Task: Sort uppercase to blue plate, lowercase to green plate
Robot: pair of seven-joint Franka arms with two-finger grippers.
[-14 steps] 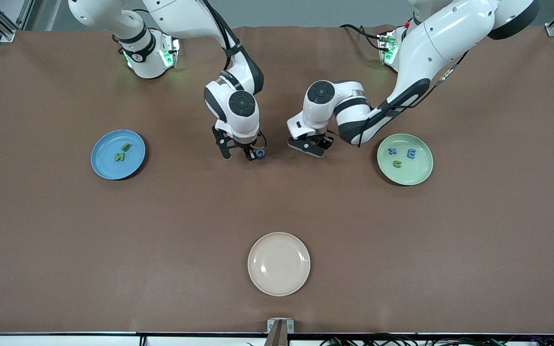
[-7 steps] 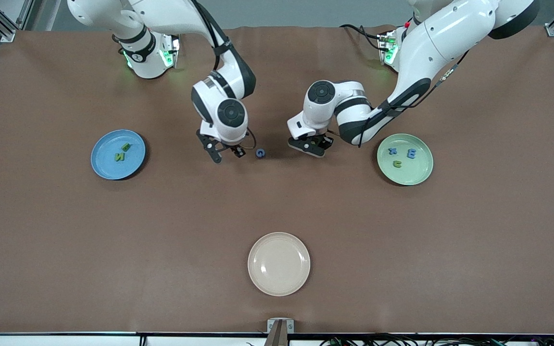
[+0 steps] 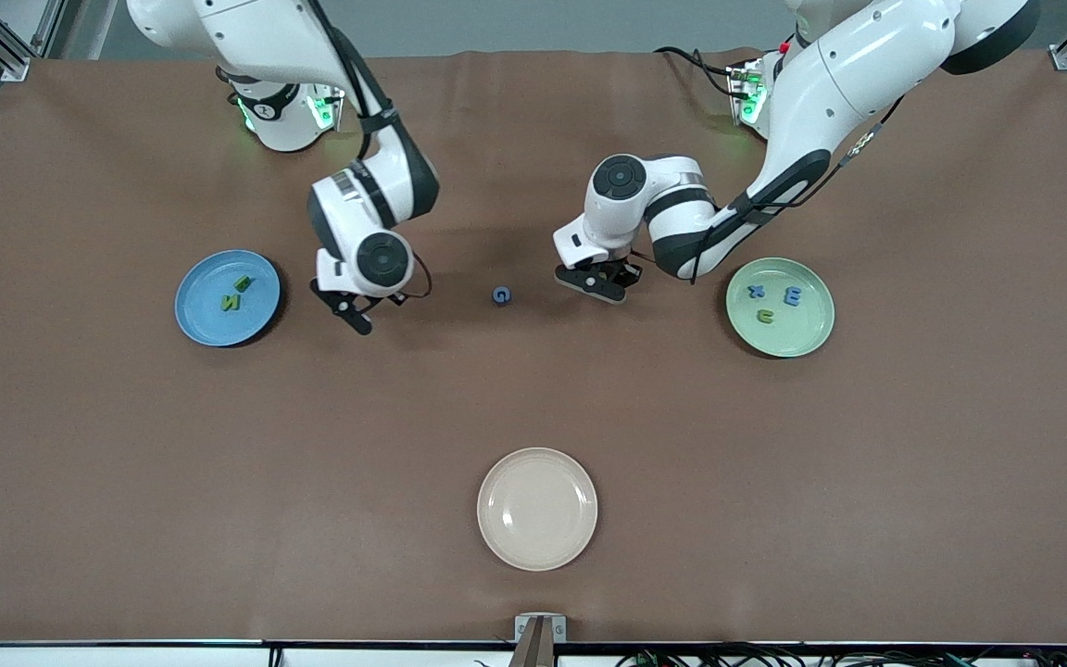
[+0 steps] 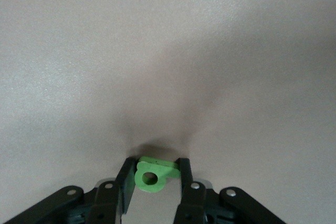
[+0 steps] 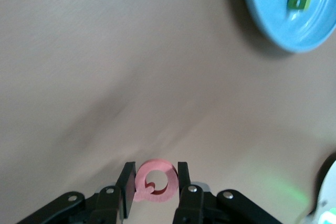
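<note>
1. Since the earlier frames the right gripper [image 3: 359,313] has swung away from the blue G [image 3: 501,295] toward the blue plate [image 3: 200,320]; the left gripper [image 3: 600,282] has kept its place, and the G lies where it lay.
2. Table [image 3: 774,482]: a brown sheet carries three plates and one loose letter.
3. Cream plate [image 3: 537,547]: nearest the front camera, about midway between the arms' ends.
4. Blue plate: at the right arm's end, with the green B [image 3: 243,283] and the green N [image 3: 231,302] lying on it, the N nearer the camera.
5. Green plate [image 3: 811,338]: at the left arm's end, with the blue x [image 3: 756,291], the blue E [image 3: 792,295] and the green u [image 3: 764,316] on it.
6. Right gripper: it hangs over bare table just beside the blue plate, its fingers [image 5: 128,182] narrowed on the red Q [image 5: 155,181], as the right wrist view shows.
7. Left gripper: low over the table between the G and the green plate, its fingers [image 4: 126,179] pinching the green q [image 4: 153,172] at the table's surface; whether the q is lifted I cannot tell.
8. Blue G: alone on bare table between the two grippers, nearer the left one, apart from both.
</note>
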